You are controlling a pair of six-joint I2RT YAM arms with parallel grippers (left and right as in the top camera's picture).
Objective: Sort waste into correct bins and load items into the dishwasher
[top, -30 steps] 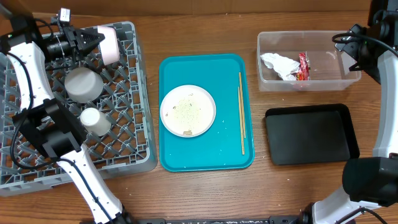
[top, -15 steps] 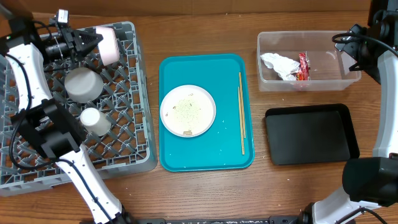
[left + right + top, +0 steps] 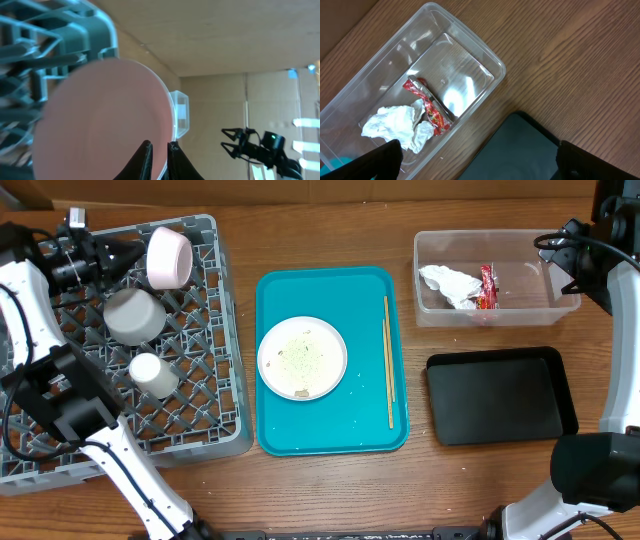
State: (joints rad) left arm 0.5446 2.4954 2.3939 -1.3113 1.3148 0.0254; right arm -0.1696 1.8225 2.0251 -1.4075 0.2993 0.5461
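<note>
Leaning pink bowl (image 3: 170,257) in rack (image 3: 222,420), left tool (image 3: 158,149) just beside it, grip unclear, right tool (image 3: 480,157) wide apart

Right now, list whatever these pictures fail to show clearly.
- Left fingers: left wrist view, frame's bottom edge cuts them; grip on the pink bowl undecidable.
- Dish rack left part: overhead, covered by the left arm.
- Crumbs on the plate: overhead, too small to identify.
- Red wrapper print: right wrist view, too small to read.
- Right fingers: only blurred tips at the bottom corners.
</note>
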